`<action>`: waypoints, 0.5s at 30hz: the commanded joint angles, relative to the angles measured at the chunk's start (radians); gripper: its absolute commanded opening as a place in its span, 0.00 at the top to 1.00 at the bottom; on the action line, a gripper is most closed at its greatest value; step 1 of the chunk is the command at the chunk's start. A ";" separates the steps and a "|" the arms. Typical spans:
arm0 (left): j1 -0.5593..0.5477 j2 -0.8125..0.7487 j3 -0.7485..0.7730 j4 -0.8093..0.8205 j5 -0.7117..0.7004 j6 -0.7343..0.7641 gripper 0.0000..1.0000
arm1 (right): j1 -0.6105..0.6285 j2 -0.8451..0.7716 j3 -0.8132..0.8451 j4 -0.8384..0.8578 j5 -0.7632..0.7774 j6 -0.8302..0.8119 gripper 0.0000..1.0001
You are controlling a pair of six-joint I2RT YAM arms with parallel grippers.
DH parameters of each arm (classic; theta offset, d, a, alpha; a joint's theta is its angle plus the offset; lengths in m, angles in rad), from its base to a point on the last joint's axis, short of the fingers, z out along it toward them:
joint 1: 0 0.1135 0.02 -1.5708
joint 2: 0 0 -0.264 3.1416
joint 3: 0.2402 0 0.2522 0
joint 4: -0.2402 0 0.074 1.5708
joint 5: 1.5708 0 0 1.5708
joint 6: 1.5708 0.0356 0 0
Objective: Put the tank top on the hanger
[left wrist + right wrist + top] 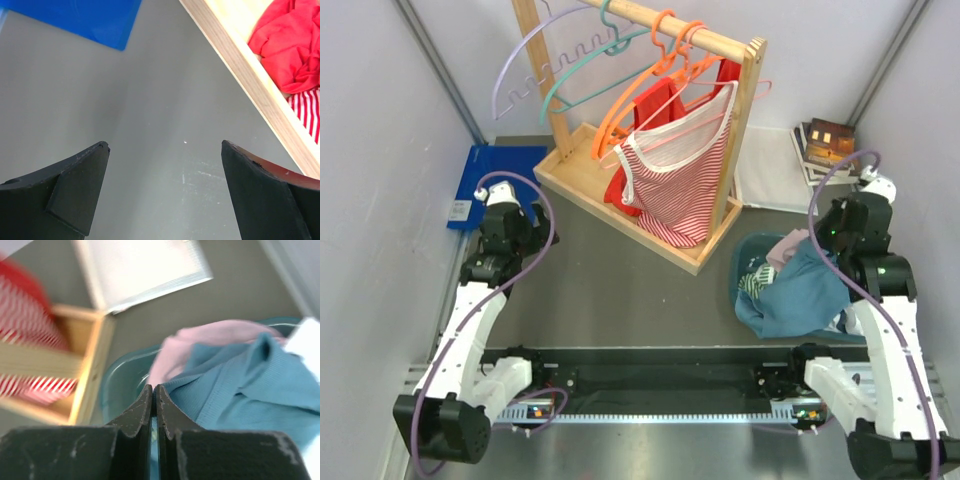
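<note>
- Right wrist view: the right claw (154,390) is closed at bottom centre, its fingers pressed together on a sliver of blue cloth. The tank top (250,385) fills the lower right, lying over a pink cloth (200,340) and the basket (116,382).
- Left wrist view: the left claw (165,160) is wide open above the bare grey table (150,100). The rack base (250,70) runs along the upper right.
- Top view: the tank top (800,290) drapes over the basket (745,262) at the right of the frame, rising to the right claw. The hanger (578,68) hangs on the rail at top centre, well apart from it.
</note>
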 commanded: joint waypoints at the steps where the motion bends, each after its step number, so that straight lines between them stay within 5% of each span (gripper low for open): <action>1: -0.004 -0.025 0.022 0.024 0.023 -0.023 0.01 | 0.160 -0.039 0.059 -0.027 -0.081 0.022 1.00; 7: -0.004 -0.057 0.025 0.011 0.036 -0.019 0.01 | 0.431 -0.036 0.220 -0.022 -0.005 0.101 1.00; 15: -0.004 -0.140 0.049 -0.078 0.032 -0.037 0.02 | 0.770 0.143 0.517 0.099 0.117 -0.019 1.00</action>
